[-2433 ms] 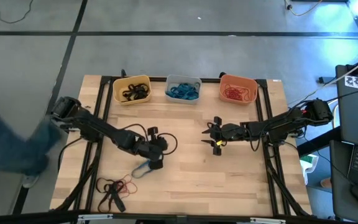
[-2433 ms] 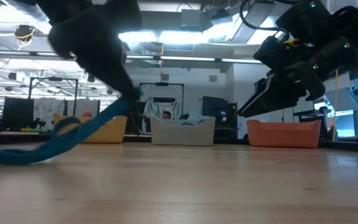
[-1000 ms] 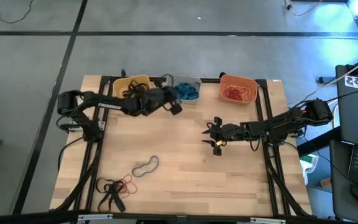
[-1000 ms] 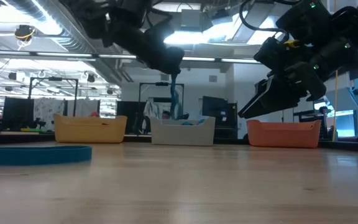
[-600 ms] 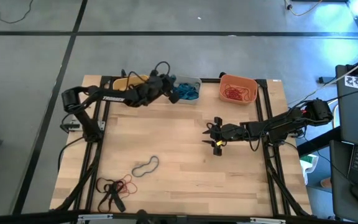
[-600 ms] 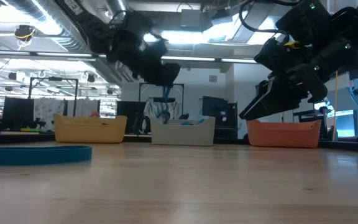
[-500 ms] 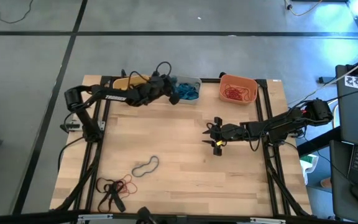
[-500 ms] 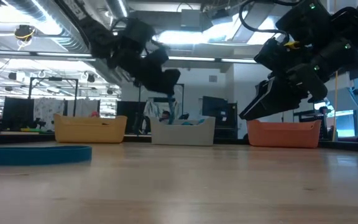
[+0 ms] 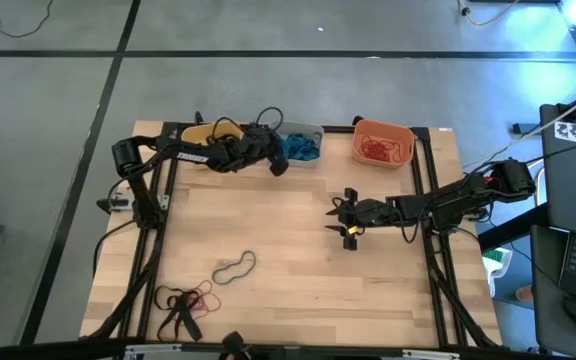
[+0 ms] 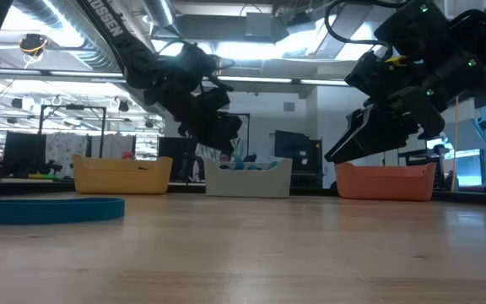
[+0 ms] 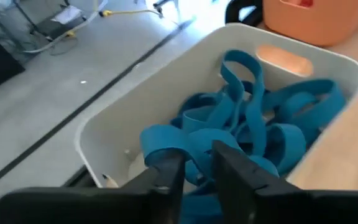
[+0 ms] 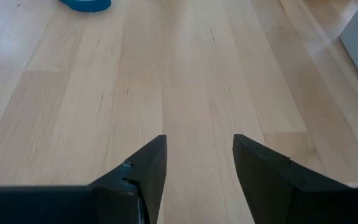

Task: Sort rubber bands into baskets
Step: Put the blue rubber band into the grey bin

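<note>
Three baskets stand in a row at the table's far edge: yellow [image 9: 200,132], pale grey [image 9: 314,130] and orange [image 9: 383,130]. Blue rubber bands [image 11: 247,118] fill the grey one and red ones [image 9: 380,150] the orange one. My left gripper [image 9: 280,163] reaches over the grey basket's left end, low above the blue heap. Its fingers stand a little apart in the left wrist view [image 11: 196,171]. My right gripper [image 9: 346,220] hangs open over bare table right of centre. A loose blue band [image 9: 234,267] and a black-and-red tangle [image 9: 183,300] lie flat near the table's near left corner. My left gripper's fingers [image 11: 166,177] come slanting down from the table's left over the heap of blue bands [image 11: 166,146] inside the grey basket. Blue shows in the narrow gap between them. Whether they touch a band, I cannot tell.
My left arm lies across the yellow basket and hides most of it. Black frame rails [image 9: 158,250] run along the table's left and right sides. Bare wood lies between the baskets and the loose bands.
My left gripper has sunk from well above the baskets toward the grey basket's left end, tipping further down. The blue band that hung below its fingers a second ago has gone down with it into the grey basket.
</note>
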